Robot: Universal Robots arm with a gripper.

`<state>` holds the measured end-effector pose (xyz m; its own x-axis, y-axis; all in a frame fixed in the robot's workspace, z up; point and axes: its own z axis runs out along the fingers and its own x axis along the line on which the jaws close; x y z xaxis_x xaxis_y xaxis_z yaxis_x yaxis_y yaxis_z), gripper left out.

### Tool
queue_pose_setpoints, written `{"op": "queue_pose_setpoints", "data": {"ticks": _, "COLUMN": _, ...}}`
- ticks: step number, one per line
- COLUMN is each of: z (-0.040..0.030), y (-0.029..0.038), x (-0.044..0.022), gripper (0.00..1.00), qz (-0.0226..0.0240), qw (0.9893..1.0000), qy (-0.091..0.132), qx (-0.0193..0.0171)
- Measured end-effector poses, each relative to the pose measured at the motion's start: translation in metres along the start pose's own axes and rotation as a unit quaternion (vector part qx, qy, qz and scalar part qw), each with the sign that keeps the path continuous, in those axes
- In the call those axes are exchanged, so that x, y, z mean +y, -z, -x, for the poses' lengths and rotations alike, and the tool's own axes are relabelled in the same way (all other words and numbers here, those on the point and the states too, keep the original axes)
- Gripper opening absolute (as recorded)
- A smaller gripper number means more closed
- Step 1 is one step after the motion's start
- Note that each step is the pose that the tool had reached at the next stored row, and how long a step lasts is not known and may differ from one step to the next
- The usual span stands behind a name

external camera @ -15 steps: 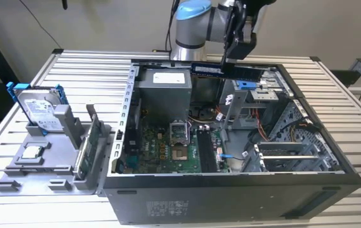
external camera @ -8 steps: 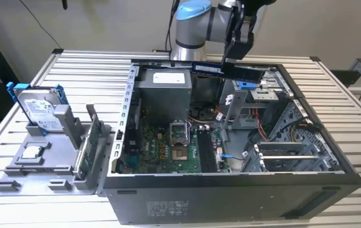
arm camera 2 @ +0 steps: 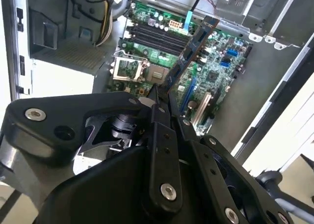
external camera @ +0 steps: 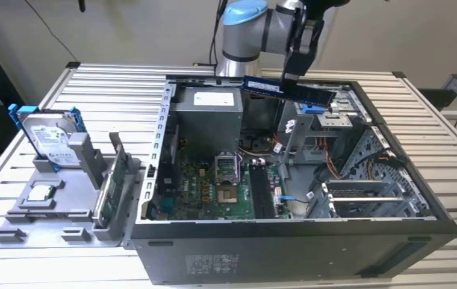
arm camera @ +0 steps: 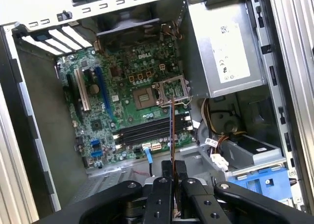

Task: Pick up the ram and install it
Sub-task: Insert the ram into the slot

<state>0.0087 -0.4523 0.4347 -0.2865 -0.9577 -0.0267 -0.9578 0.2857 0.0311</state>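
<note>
My gripper (external camera: 291,77) is shut on the ram (external camera: 312,93), a long dark stick with a white label. It hangs tilted above the back of the open computer case (external camera: 292,241), over the power supply and drive cage. In the second wrist view the ram (arm camera 2: 189,52) runs out from between my fingertips (arm camera 2: 159,104) over the green motherboard (arm camera 2: 221,57). The first wrist view has the ram (arm camera: 171,131) edge-on as a thin line above my gripper (arm camera: 172,172). The black memory slots (arm camera: 144,131) lie on the motherboard below, also seen in the exterior view (external camera: 261,189).
A grey power supply (external camera: 212,111) and a metal drive cage (external camera: 324,129) stand inside the case near the ram. On the exterior view's left a grey fixture (external camera: 19,232) holds a hard drive (external camera: 52,138) in a blue caddy, a small silver chip (external camera: 42,192) and an upright green card (external camera: 114,186).
</note>
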Motion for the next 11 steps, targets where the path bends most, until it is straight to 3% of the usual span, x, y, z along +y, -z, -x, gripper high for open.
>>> {"op": "queue_pose_setpoints", "data": {"ticks": 6, "z": 0.0, "y": -0.0002, "x": 0.0, "gripper": 0.14, "qz": -0.0009, "qw": 0.9994, "qy": -0.034, "qx": -0.001}}
{"op": "queue_pose_setpoints", "data": {"ticks": 11, "z": 0.0, "y": -0.0005, "x": 0.0, "gripper": 0.14, "qz": -0.0017, "qw": 0.9981, "qy": -0.062, "qx": -0.0019}}
